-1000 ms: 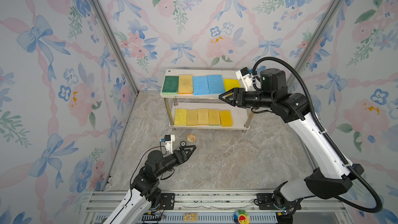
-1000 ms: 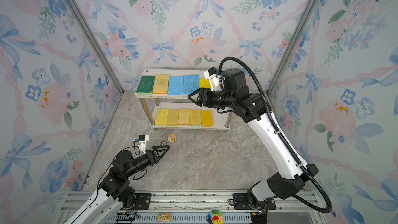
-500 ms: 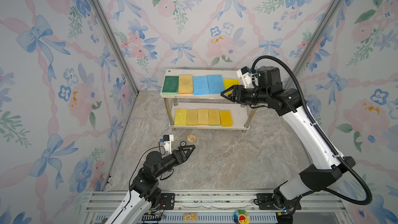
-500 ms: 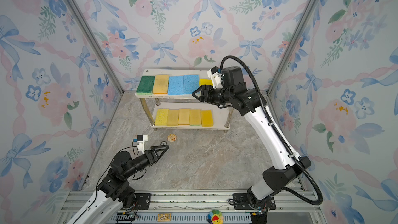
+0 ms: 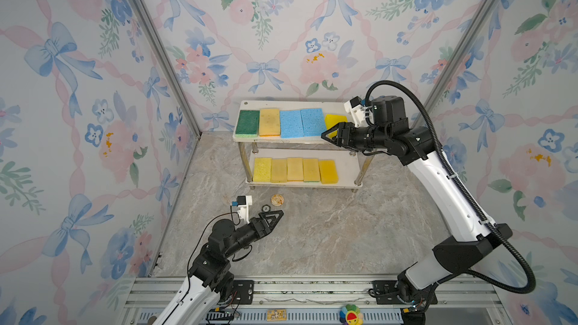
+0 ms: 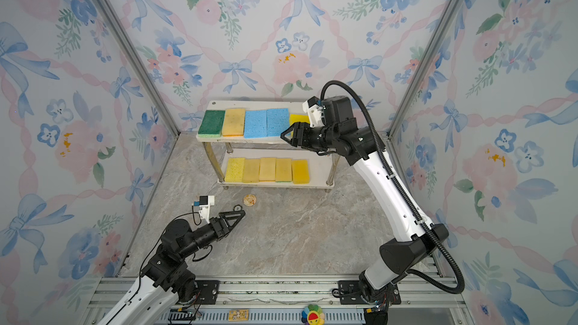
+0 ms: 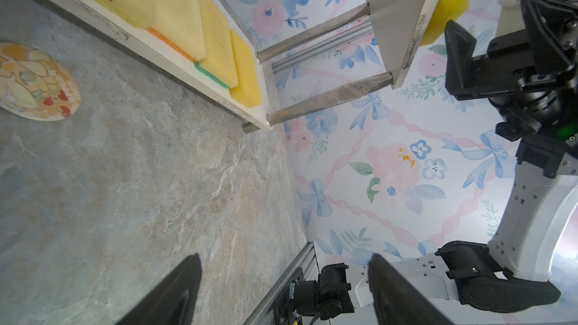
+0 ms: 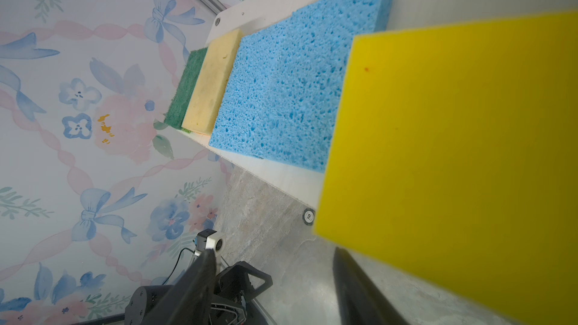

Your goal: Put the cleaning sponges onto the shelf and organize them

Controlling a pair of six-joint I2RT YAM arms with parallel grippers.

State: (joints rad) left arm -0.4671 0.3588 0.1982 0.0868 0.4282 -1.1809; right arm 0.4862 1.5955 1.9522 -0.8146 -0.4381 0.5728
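Note:
The shelf [image 5: 294,104] stands at the back in both top views. Its top board carries a green sponge [image 5: 247,122], a pale yellow one [image 5: 269,121], two blue ones [image 5: 301,122] and a bright yellow sponge [image 5: 335,121] at the right end, which overhangs the front edge [image 7: 447,4]. Several yellow sponges [image 5: 295,169] line the lower board. My right gripper [image 5: 328,135] hovers in front of the bright yellow sponge [image 8: 453,151], open, with the sponge beside one finger and not between the jaws. My left gripper [image 5: 276,214] is open and empty, low over the floor.
A round printed disc [image 5: 277,200] and a small dark disc [image 5: 266,208] lie on the marble floor between the left gripper and the shelf. Flowered walls close in the left, back and right. A metal rail [image 5: 312,289] runs along the front.
Over the last second the right arm has shifted slightly down and back toward the shelf's right end. The left arm and the sponges have not moved.

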